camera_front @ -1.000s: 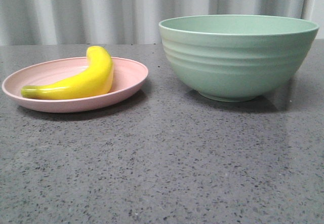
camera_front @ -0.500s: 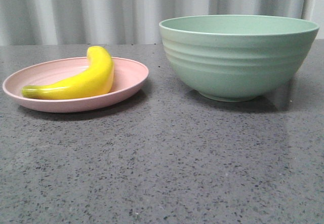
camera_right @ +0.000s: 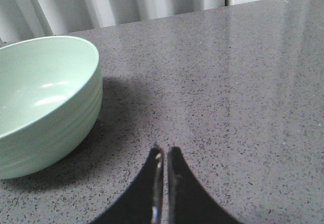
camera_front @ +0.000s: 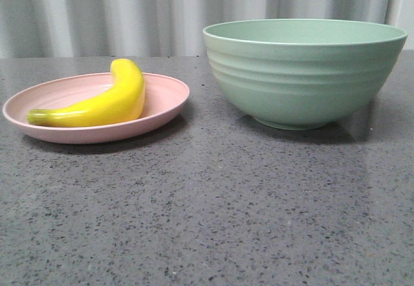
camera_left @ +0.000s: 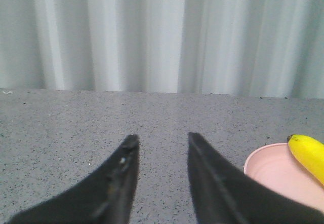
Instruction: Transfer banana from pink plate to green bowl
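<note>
Well apart, banana on pink plate, green bowl alongside.

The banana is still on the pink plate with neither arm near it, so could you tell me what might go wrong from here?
1. The banana is glossy and curved, so the left gripper fingers may slip off it.
2. It lies in a light, shallow pink plate; a low grasp could nudge or tip the plate.
3. The green bowl stands much taller than the plate, so a low carry could clip its rim.
</note>
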Tool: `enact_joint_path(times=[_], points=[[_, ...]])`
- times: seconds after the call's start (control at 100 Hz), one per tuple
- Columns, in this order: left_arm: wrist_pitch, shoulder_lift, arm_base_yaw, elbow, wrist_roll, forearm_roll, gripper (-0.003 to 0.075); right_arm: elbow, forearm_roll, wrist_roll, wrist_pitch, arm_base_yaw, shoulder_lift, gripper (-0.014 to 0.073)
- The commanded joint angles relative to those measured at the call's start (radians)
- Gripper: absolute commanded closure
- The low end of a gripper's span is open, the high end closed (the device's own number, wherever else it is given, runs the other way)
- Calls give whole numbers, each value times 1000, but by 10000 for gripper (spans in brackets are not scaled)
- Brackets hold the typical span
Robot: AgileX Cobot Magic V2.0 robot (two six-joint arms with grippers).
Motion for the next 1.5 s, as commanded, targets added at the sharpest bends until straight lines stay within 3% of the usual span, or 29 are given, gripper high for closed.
enact_joint_path(times=[0.0,0.16,0.49,0.87,1.06,1.49], points=[[-85,28,-3,-37,-2,-24,285,-29,-5,-8,-66,-7,15,673],[-30,102,-3,-81,-2,-24,288,-29,-5,-8,-64,-7,15,673],[191,401,-19,-345,-2,-53,298,-29,-5,-8,-64,-7,15,673],[204,703,-286,-541,-2,-53,298,-29,-5,-8,-64,-7,15,673],[304,828,-423,-621,-2,-57,298,-29,-5,-8,-64,-7,15,673],[375,1044,-564,-734,-2,-187,298,-29,-5,-8,-64,-7,15,673]])
